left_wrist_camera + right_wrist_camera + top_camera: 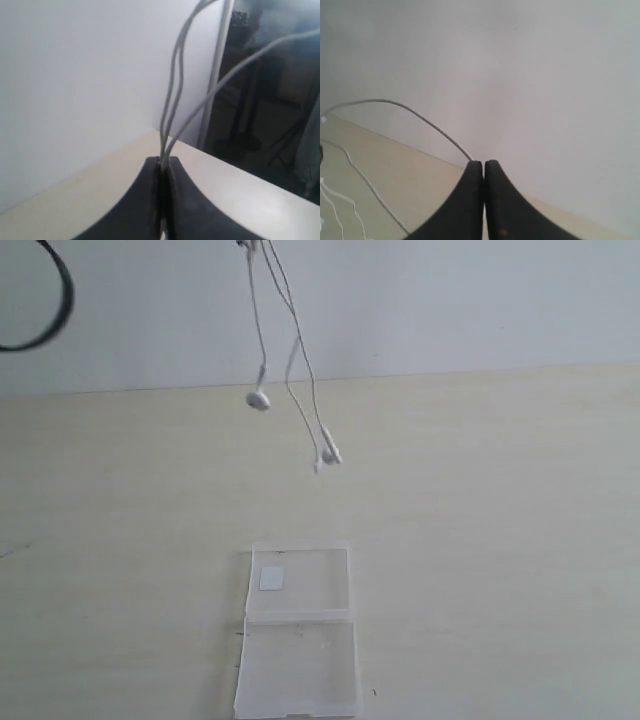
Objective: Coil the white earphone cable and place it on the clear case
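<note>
Left claw (pixel 163 161) and right claw (pixel 483 164) were each clamped shut on white earphone cable (pixel 297 332), which hung above counter (pixel 500 540), apart from open clear case (pixel 298 660). Judgement: loops needed winding small, strands kept taut.

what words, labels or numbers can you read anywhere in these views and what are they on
No readable text in any view.
White square label inside the clear case: looks blank, too small to tell whether anything is printed.
White earphone cable: no markings visible.
</note>
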Robot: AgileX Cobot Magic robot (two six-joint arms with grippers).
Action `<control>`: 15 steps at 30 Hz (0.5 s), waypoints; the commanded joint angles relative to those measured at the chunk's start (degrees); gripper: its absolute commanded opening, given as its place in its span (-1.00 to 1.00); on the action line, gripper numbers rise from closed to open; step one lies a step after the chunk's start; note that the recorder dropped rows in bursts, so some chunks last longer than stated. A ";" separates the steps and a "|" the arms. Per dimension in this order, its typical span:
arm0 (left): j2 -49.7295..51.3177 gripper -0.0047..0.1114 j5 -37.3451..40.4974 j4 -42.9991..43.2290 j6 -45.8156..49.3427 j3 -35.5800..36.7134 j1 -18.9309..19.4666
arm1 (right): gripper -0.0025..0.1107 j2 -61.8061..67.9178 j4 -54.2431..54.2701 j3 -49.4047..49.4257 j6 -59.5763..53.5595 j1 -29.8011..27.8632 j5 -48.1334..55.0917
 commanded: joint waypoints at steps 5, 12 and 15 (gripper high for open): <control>-6.68 -0.92 4.28 1.89 -10.69 -0.84 -0.24 | -0.96 -7.24 11.67 23.72 0.34 -0.04 0.28; -7.76 -0.92 1.49 24.96 -33.09 -0.74 -0.24 | -0.87 -1.24 32.52 46.97 -11.40 -0.04 -16.12; -8.10 -0.92 1.83 24.96 -32.67 -0.65 -0.24 | -0.41 3.52 35.12 48.20 -12.89 -0.04 -15.15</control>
